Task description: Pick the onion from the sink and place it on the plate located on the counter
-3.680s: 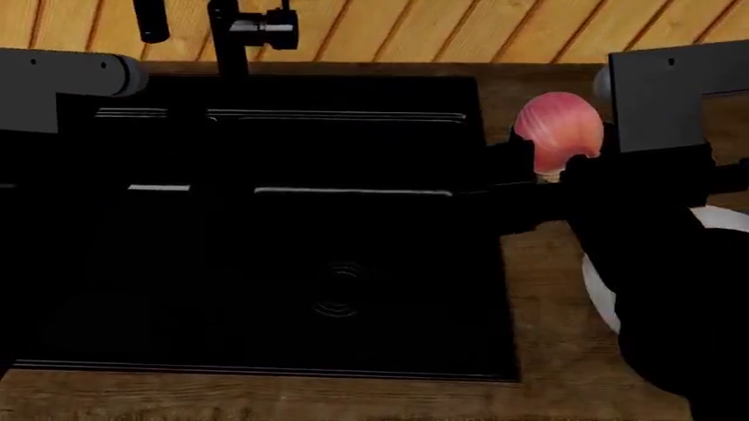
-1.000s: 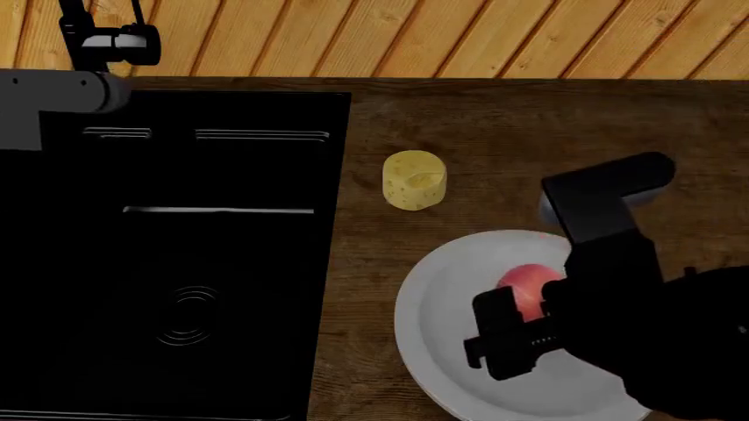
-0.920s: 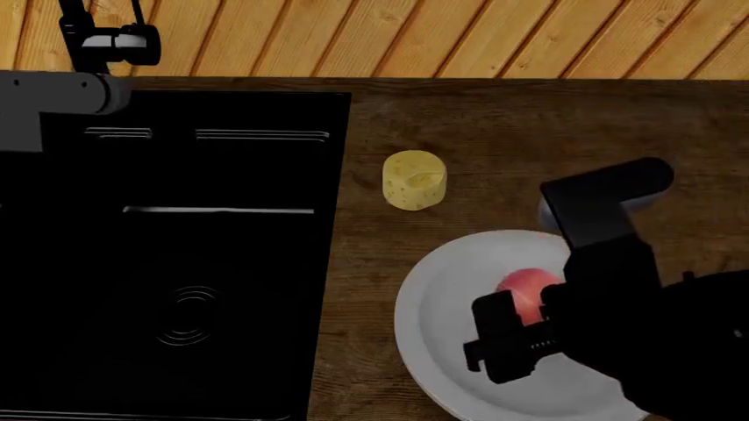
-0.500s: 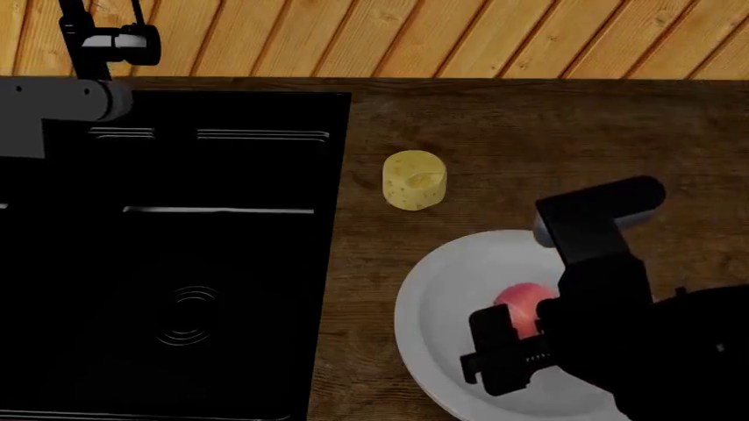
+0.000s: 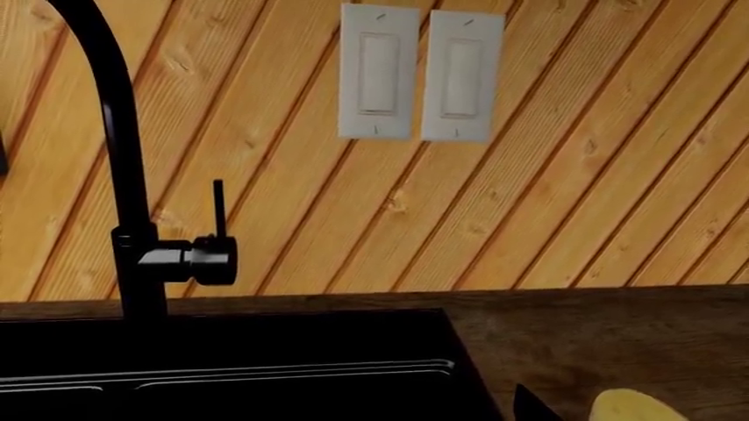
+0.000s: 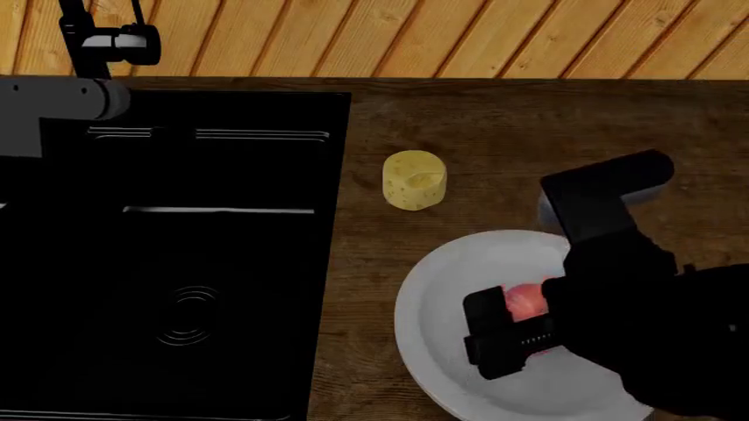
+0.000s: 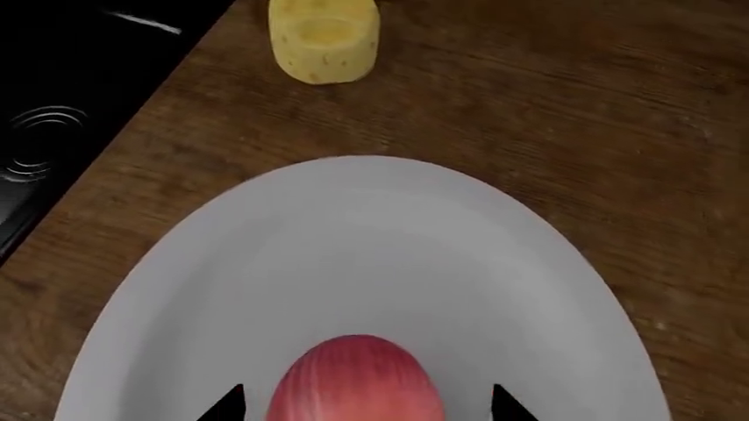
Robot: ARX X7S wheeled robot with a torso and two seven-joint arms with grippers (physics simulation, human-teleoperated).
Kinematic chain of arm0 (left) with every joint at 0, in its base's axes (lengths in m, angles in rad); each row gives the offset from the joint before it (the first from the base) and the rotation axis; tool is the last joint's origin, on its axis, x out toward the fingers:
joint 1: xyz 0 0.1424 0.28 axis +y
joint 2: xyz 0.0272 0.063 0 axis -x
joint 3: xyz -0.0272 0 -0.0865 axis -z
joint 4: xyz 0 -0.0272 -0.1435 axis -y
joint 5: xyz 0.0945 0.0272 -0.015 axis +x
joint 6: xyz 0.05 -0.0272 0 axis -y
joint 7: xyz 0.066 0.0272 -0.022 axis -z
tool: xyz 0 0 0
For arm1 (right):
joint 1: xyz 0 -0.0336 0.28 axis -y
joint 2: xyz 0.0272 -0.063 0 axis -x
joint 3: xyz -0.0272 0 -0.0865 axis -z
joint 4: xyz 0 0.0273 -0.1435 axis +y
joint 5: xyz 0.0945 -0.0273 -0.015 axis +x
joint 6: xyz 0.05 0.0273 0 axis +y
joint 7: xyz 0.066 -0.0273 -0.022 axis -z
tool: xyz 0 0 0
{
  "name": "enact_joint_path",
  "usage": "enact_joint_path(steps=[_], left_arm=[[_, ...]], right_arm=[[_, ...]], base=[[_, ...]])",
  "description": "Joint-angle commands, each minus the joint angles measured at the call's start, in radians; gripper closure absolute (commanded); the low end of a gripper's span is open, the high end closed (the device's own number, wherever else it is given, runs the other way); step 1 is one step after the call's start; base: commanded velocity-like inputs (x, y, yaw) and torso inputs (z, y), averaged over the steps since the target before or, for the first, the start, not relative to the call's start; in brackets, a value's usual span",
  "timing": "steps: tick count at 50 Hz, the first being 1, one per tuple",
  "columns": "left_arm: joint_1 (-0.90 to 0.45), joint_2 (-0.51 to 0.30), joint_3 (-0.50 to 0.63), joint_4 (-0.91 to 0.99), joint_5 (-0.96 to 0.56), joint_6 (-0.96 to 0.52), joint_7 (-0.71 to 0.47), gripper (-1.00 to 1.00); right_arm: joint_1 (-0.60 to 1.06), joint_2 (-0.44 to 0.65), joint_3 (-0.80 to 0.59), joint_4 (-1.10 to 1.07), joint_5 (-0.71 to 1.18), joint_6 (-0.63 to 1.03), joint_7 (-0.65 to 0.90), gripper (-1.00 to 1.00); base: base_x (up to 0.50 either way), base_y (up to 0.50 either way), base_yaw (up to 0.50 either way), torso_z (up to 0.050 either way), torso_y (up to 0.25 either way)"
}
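The pinkish-red onion (image 6: 527, 300) lies on the white plate (image 6: 451, 289) on the dark wood counter (image 6: 527, 123). My right gripper (image 6: 527, 320) hangs right over it. In the right wrist view the onion (image 7: 351, 381) sits between the two black fingertips (image 7: 228, 405), with a strip of plate (image 7: 351, 228) showing on each side, so the jaws are open around it. The black sink (image 6: 175, 263) is at the left. My left arm (image 6: 59, 96) reaches over the sink's far side; only one dark fingertip (image 5: 532, 408) shows in the left wrist view.
A pale yellow holed cheese cylinder (image 6: 415, 181) stands on the counter between sink and plate, also in the right wrist view (image 7: 324, 37). A black faucet (image 6: 100, 44) rises behind the sink against the orange plank wall. Two white wall switches (image 5: 422, 72) show to the right of the faucet.
The onion was held beside the sink and now lies on the plate. In the last second the right gripper dipped, then rose slightly; the onion stayed put.
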Motion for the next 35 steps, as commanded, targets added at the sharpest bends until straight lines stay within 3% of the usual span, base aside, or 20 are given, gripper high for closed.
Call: enact_joint_path(steps=[1,16,21,28,35], left_arm=[[-0.011,0.001,0.004,0.005,-0.003,-0.004,-0.001,-1.00],[-0.017,-0.004,0.024,0.017,0.002,-0.012,0.004,-1.00],[0.002,-0.050,0.033,0.132,-0.036,-0.101,-0.006,-1.00],[0.004,-0.064,0.046,0.129,-0.043,-0.106,0.027,-1.00],[0.010,-0.076,0.055,0.168,-0.059,-0.124,0.041,-1.00]], right_arm=[[0.075,0.005,0.032,-0.016,0.035,0.045,0.032,-1.00],[0.111,0.069,0.162,-0.153,0.126,0.009,0.125,-1.00],[0.094,0.118,0.228,-0.229,0.152,-0.031,0.186,-1.00],[0.118,0.170,0.268,-0.259,0.175,-0.021,0.239,-1.00],[0.078,0.288,0.366,-0.315,0.273,-0.024,0.320,-1.00]], base=[[0.00,0.00,0.00,0.000,0.000],[0.00,0.00,0.00,0.000,0.000],[0.00,0.00,0.00,0.000,0.000],[0.00,0.00,0.00,0.000,0.000],[0.00,0.00,0.00,0.000,0.000]])
